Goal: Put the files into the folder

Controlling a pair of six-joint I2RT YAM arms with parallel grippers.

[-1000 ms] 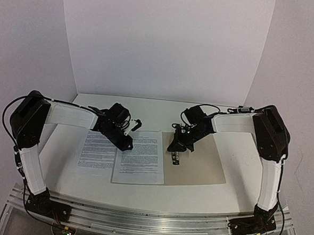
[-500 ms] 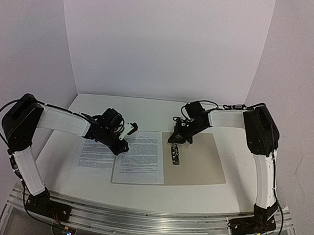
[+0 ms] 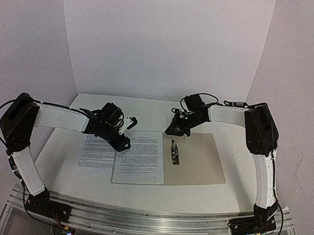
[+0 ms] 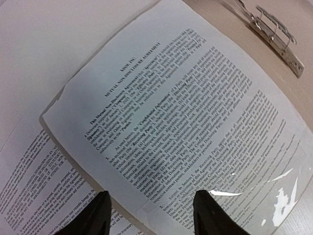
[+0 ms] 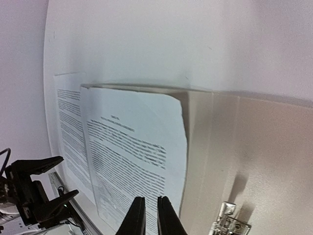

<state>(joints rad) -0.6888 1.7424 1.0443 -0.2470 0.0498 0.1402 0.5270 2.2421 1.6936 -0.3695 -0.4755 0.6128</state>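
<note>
The beige folder (image 3: 199,160) lies flat at centre right, with its metal clip (image 3: 174,152) near its left edge. Two printed files lie left of it: one sheet (image 3: 140,156) touches the folder's left edge, and another (image 3: 97,151) lies partly under it. My left gripper (image 3: 123,142) is open and low over the top sheet's (image 4: 186,112) left edge, one finger on each side of the edge. My right gripper (image 3: 175,131) is shut and empty above the folder's far left corner. In its view the sheet (image 5: 137,142) and the folder (image 5: 264,156) lie below the gripper (image 5: 150,220).
White walls close the table at the back and on both sides. The metal base rail (image 3: 150,223) runs along the near edge. The left gripper also shows in the right wrist view (image 5: 39,186). The clip shows in both wrist views (image 4: 274,29) (image 5: 230,223).
My right gripper has moved away from the clip toward the folder's far left corner. My left arm has barely moved, with its gripper still at the top sheet's left edge.
</note>
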